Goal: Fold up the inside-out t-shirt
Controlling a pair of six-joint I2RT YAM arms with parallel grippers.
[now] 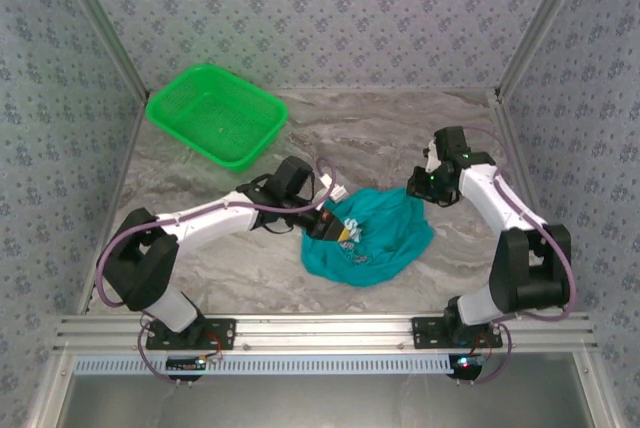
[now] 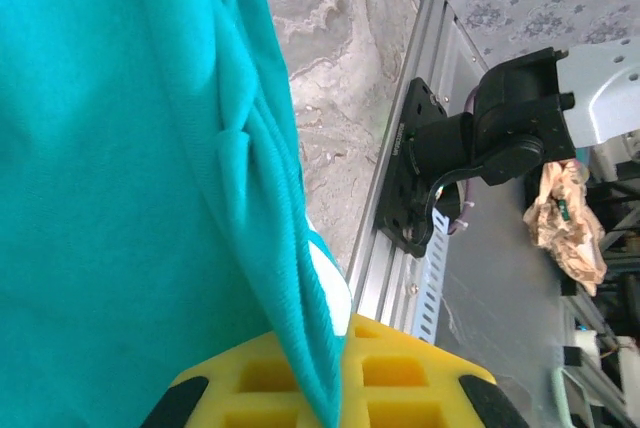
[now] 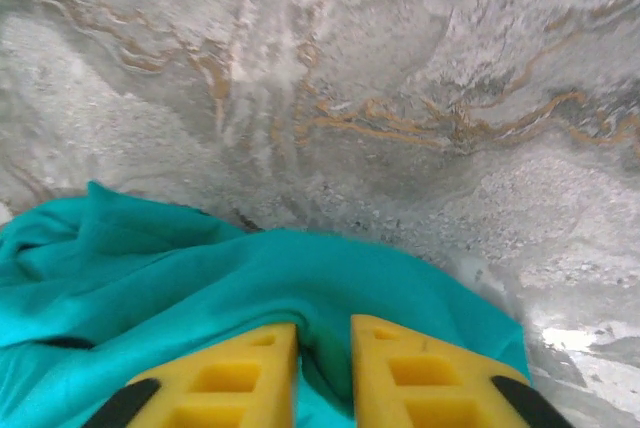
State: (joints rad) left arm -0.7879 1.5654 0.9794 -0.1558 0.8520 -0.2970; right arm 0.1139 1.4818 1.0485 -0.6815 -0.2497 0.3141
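The left hand (image 2: 318, 348) is closed on a ridge of the shirt (image 1: 385, 243), with the cloth running up between its yellow pads (image 2: 420, 378). From above, it sits at the left edge of the heap. The right hand (image 3: 322, 333) is partly open and opening, with the cloth loose below its fingers, at the heap's far right corner. The shirt lies bunched on the desk (image 1: 400, 138) between the two arms, a rounded, rumpled mound with a scrap of white print showing in a crease near the left hand. I cannot make out the sleeves or the neck, or tell which face is outward. The basket (image 1: 245, 91) stands well apart at the far left. I judge the task barely begun: no fold is made and nothing lies flat. With only the left hand gripping, the step looks like pulling the cloth open. Any turning, the spreading and all the folds are left to do.
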